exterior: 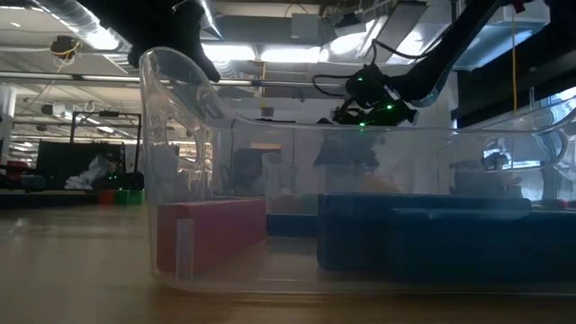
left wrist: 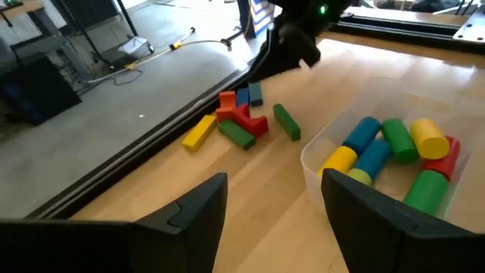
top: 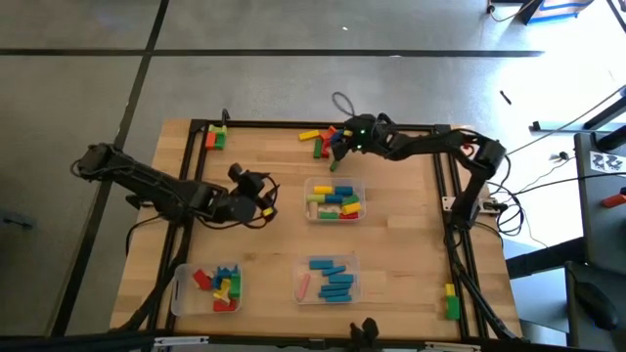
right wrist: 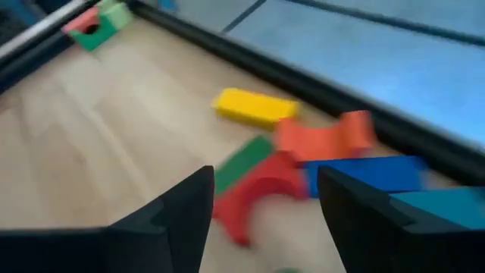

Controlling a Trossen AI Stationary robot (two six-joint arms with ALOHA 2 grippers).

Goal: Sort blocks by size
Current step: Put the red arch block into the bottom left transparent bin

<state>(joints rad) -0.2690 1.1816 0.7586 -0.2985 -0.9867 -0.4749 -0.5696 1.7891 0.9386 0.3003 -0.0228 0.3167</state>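
Loose blocks [top: 321, 140] lie in a pile at the table's far edge: a yellow bar [right wrist: 254, 107], red arches [right wrist: 326, 136], a green bar [right wrist: 242, 162] and a blue bar [right wrist: 364, 174]. My right gripper [top: 336, 143] hovers open just above this pile, with nothing between its fingers [right wrist: 182, 205]. My left gripper [top: 268, 192] stands open left of the middle clear tray [top: 335, 200] and points toward the pile [left wrist: 239, 125]. It holds nothing. Round blue, green and yellow blocks [left wrist: 394, 148] lie in that tray.
A clear tray [top: 208, 289] at the near left holds mixed small blocks. Another [top: 328, 279] near the front middle holds blue bars and a pink one [exterior: 211, 229]. Stray blocks sit at the far left corner [top: 215, 137] and the near right edge [top: 451, 303]. A black frame [top: 442, 186] borders the table.
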